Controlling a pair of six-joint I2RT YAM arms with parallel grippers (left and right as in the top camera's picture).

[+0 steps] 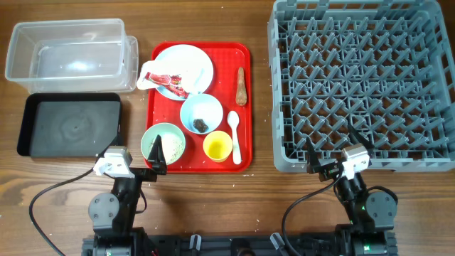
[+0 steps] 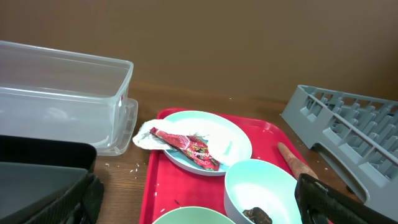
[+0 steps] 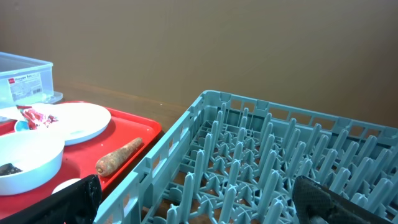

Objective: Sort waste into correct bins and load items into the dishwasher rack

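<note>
On the red tray sit a light blue plate with the crumpled wrapper, a brown food piece, a light blue bowl holding a dark lump, a pale green bowl with rice grains, a yellow cup and a white spoon. The clear tub and black tray lie to the left. The grey rack is on the right. My left gripper is open and empty at the green bowl's near edge. My right gripper is open and empty at the rack's front wall.
Loose rice grains lie on the wood between the tub and the red tray. The tub's lid sits under it, sticking out to the right. Both arm bases stand at the table's front edge.
</note>
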